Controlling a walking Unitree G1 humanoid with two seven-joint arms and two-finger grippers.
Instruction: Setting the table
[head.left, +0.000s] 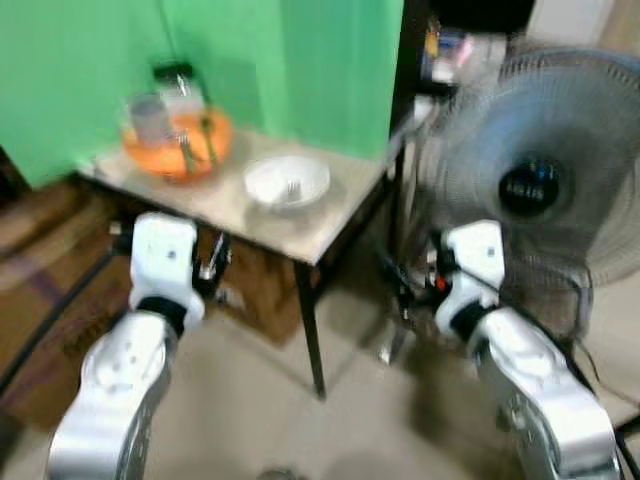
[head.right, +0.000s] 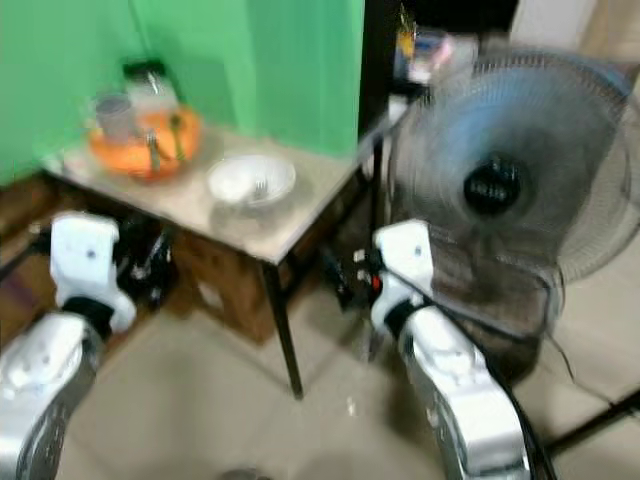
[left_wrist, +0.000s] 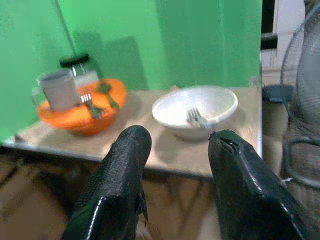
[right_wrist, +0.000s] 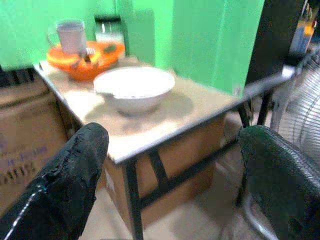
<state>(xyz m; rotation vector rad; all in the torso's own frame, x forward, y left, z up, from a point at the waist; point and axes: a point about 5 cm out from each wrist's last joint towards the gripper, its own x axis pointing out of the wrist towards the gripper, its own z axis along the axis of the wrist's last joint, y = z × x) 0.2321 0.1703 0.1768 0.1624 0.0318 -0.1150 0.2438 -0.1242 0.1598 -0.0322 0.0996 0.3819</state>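
Green backdrop cloth (head.left: 290, 70) is hung behind the scene, and pale floor (head.left: 250, 420) is spread beneath it. To the robot's right a large standing fan (head.left: 535, 180) with a round wire cage is seen, close beside the worktop's corner. Cardboard boxes (right_wrist: 25, 135) are stacked under and beside the worktop.

A small worktop (head.left: 330, 215) with a light top and dark metal legs is set against the green cloth. Both silver arms are raised in front of it, higher than its top and short of its near edge.

On the worktop a white bowl (left_wrist: 196, 112) is placed near the middle, with a fork (left_wrist: 196, 118) lying inside it. Just beside it, toward the robot's left and nearer the cloth, an orange bowl (left_wrist: 80, 112) is set. A grey mug (left_wrist: 59, 90) is stood in the orange bowl, along with a second fork (left_wrist: 90, 104) and a green-handled utensil (left_wrist: 107, 94) leaning on its rim. A jar with a black lid (left_wrist: 77, 70) is seen behind the orange bowl, against the cloth.

The left pincer (left_wrist: 172, 160) is held with its two black fingers spread apart and nothing between them, pointed at the white bowl. The right pincer (right_wrist: 175, 165) is likewise held wide apart and empty, aimed at the worktop's corner.
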